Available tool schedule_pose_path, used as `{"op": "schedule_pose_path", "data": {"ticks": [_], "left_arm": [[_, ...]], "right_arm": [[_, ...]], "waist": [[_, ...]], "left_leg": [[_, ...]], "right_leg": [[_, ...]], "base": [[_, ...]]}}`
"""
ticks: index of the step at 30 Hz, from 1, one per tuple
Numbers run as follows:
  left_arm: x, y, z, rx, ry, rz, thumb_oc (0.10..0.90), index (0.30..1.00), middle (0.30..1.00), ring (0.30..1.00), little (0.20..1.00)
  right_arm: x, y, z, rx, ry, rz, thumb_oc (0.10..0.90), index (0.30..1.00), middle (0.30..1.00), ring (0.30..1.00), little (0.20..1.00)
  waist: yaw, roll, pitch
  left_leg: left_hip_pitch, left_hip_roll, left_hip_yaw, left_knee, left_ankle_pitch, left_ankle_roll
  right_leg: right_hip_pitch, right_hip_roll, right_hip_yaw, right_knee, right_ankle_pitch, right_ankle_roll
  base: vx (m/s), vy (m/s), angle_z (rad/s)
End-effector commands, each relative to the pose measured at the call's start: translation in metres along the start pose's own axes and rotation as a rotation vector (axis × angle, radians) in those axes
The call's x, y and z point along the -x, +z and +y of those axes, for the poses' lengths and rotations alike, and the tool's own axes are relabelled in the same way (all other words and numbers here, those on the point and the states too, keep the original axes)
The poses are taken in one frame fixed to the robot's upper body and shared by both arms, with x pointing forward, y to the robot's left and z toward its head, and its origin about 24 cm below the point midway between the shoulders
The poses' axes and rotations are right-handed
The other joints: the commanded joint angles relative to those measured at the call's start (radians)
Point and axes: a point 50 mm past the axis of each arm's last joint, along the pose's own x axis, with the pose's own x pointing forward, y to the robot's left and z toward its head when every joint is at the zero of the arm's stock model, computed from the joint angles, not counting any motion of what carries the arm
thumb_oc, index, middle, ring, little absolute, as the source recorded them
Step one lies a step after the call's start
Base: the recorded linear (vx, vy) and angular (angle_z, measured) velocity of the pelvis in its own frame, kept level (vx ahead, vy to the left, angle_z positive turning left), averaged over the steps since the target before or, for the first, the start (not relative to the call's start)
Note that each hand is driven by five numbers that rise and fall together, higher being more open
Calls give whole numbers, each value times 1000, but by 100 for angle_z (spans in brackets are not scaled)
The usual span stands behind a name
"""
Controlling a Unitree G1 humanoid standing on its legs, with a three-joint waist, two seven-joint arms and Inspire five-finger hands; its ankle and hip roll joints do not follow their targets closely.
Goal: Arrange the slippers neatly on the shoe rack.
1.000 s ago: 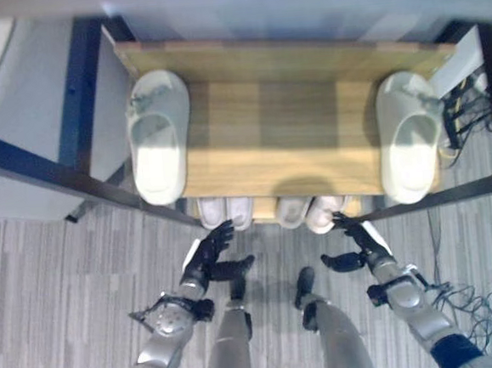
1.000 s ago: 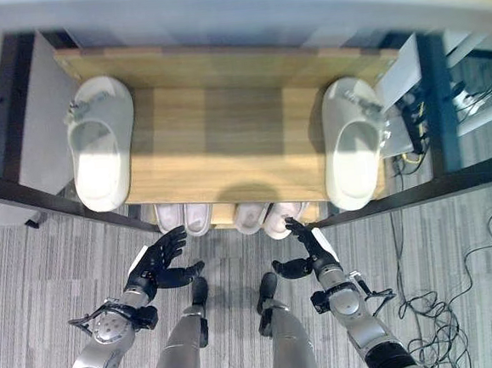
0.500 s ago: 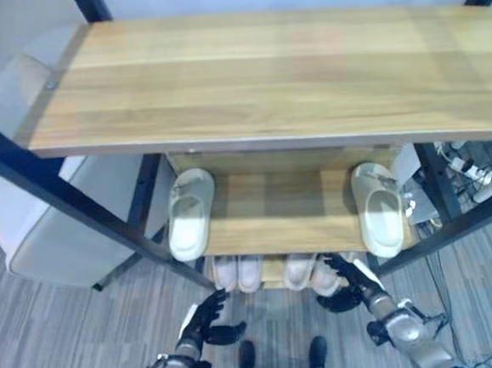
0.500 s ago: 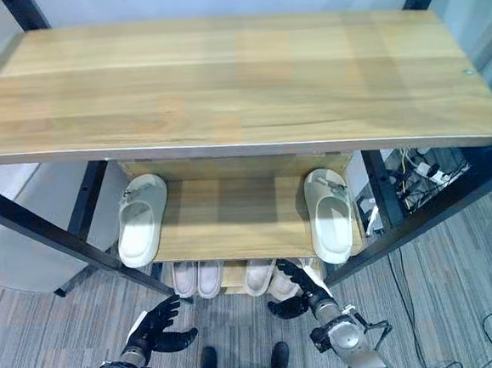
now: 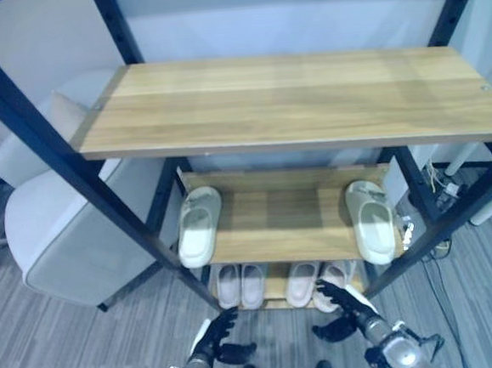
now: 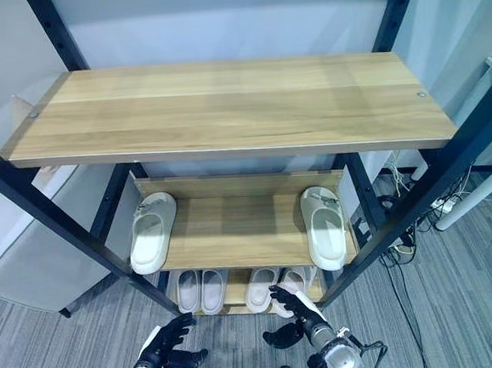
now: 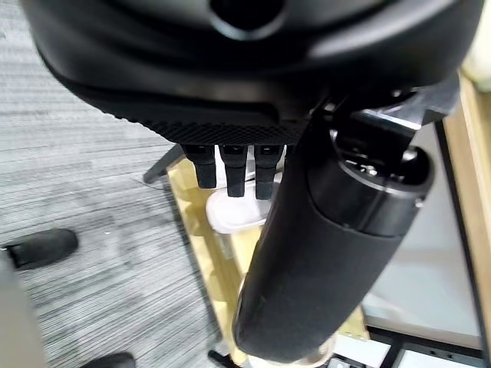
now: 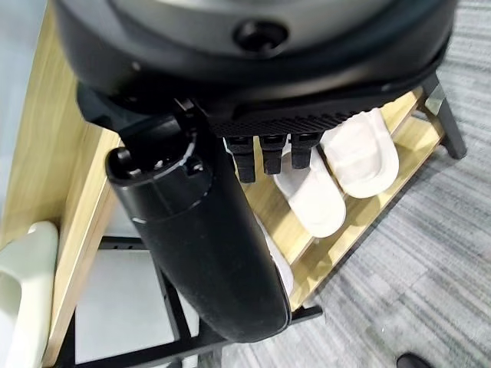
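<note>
The shoe rack (image 5: pixel 290 99) has a black frame and wooden shelves. On its middle shelf (image 5: pixel 283 224) lie two pale slippers, one at the left end (image 5: pixel 200 228) and one at the right end (image 5: pixel 374 223), far apart. The bottom shelf holds two pairs of white slippers side by side (image 5: pixel 242 285) (image 5: pixel 316 281). My left hand (image 5: pixel 214 340) and right hand (image 5: pixel 342 306) hover low in front of the bottom shelf, both open and holding nothing. The white slippers (image 8: pixel 337 172) lie just past my right hand's fingers (image 8: pixel 270 149) in the right wrist view.
A grey armchair (image 5: pixel 59 241) stands left of the rack. Cables and a power strip (image 5: pixel 447 194) lie on the floor at the right. Black frame posts (image 5: pixel 65 156) slant across the front corners. Grey carpet (image 5: pixel 89 350) covers the floor.
The camera has tilted up and back, bringing the rack's top shelf into view. Both hands stay low before the bottom shelf. The slippers have not moved.
</note>
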Motion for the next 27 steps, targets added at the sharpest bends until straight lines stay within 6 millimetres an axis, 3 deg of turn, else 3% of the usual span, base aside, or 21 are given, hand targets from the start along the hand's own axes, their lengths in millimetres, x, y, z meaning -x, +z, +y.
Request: {"op": "schedule_pose_path", "data": {"ticks": [1,7,9,10,12,13,16,20,23,24,27], "left_arm": [[-12,11,-1,-56,-16,-31,800,900,900,900,900],[-14,-5,-3,-31,10,60,800,900,900,900,900],[-14,-13,-4,-24,26,108,800,900,900,900,900],[-15,-13,-4,-24,26,107,800,900,900,900,900],[-12,-30,-8,0,43,198,800,900,900,900,900],[-12,-29,-8,1,43,198,800,900,900,900,900],[-10,-39,-13,5,45,250,800,900,900,900,900],[-8,-41,-17,11,41,258,800,900,900,900,900],[-8,-41,-19,-3,35,252,800,900,900,900,900],[-7,-41,-18,-15,34,250,800,900,900,900,900],[-6,-41,-17,-31,29,248,800,900,900,900,900]], "right_arm": [[-9,56,10,-79,99,-263,800,900,900,900,900],[-5,90,20,-106,210,-399,800,900,900,900,900],[2,123,16,-133,247,-550,800,900,900,900,900],[3,123,16,-133,247,-549,800,900,900,900,900],[19,163,0,-102,215,-749,800,900,900,900,900],[19,164,0,-101,215,-748,800,900,900,900,900],[33,187,-21,23,69,-870,800,900,900,900,900],[36,192,-37,124,-74,-897,800,900,900,900,900],[37,203,-54,305,-240,-926,800,900,900,900,900],[36,211,-66,448,-345,-933,800,900,900,900,900],[30,216,-77,580,-441,-913,800,900,900,900,900]], "waist": [[24,-26,-30],[29,-30,-31],[30,-33,-33],[30,-32,-32],[25,-34,-38],[25,-34,-38],[16,-36,-44],[14,-35,-47],[21,-38,-46],[29,-41,-50],[40,-44,-46]], "left_leg": [[-3,-5,29,-9,-3,-77],[19,0,29,-9,-11,-77],[27,4,31,-9,-13,-77],[27,4,31,-9,-13,-77],[34,9,36,-9,-15,-77],[35,10,36,-9,-16,-77],[38,11,40,-9,-18,-74],[43,14,41,-9,-22,-71],[40,12,42,-9,-16,-64],[45,15,42,-9,-29,-64],[40,14,41,-9,-20,-60]], "right_leg": [[84,-13,-11,7,-87,77],[101,-9,-8,7,-95,74],[105,-7,-7,7,-97,72],[106,-7,-7,7,-97,72],[109,-4,-6,7,-98,70],[110,-3,-6,7,-98,70],[112,-1,-7,7,-98,69],[114,0,-6,7,-99,70],[111,-1,-10,7,-89,71],[116,1,-12,7,-100,74],[111,-1,-16,7,-89,75]], "base": [[42,9,-4],[6,1,0],[0,0,0],[0,0,0],[0,0,0],[0,0,0],[23,-2,0],[14,3,0],[-10,7,0],[14,23,-3],[7,16,0]]}}
